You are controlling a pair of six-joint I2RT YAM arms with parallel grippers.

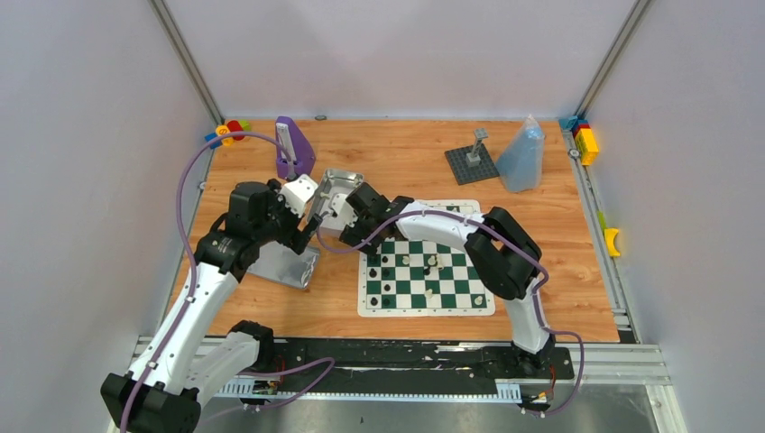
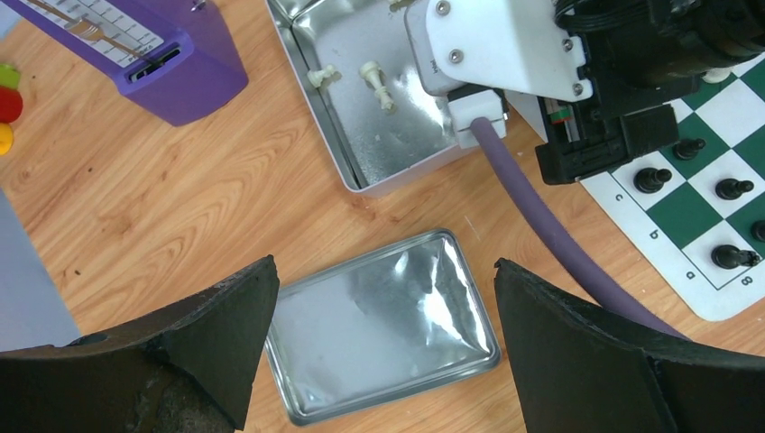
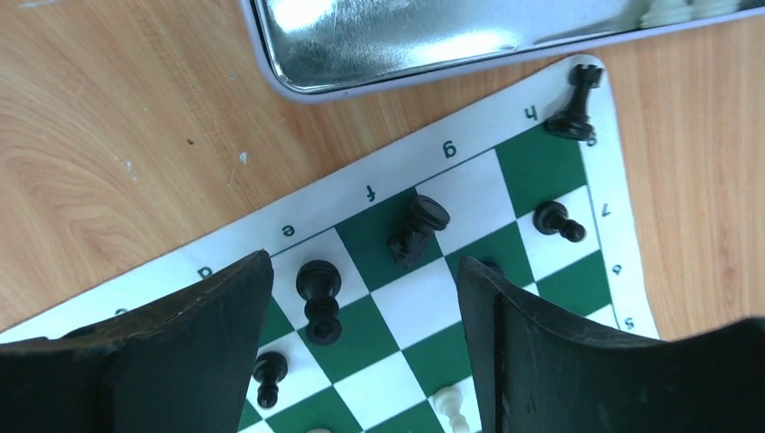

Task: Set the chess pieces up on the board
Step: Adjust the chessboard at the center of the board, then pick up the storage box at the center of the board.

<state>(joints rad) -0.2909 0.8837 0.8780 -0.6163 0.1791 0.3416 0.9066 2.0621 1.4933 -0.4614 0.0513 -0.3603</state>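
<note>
The green and white board lies right of centre, with black pieces on its left columns and a few white ones mid-board. My right gripper is open and empty, low over the board's far-left corner. In the right wrist view a black knight lies just ahead of its fingertips, with a black piece and a rook nearby. My left gripper is open and empty above the tin lid. Several white pieces lie in the open tin.
The silver tin sits left of the board's far corner and its lid lies nearer. A purple metronome, a studded plate with a post, a blue bag and toy blocks stand at the back.
</note>
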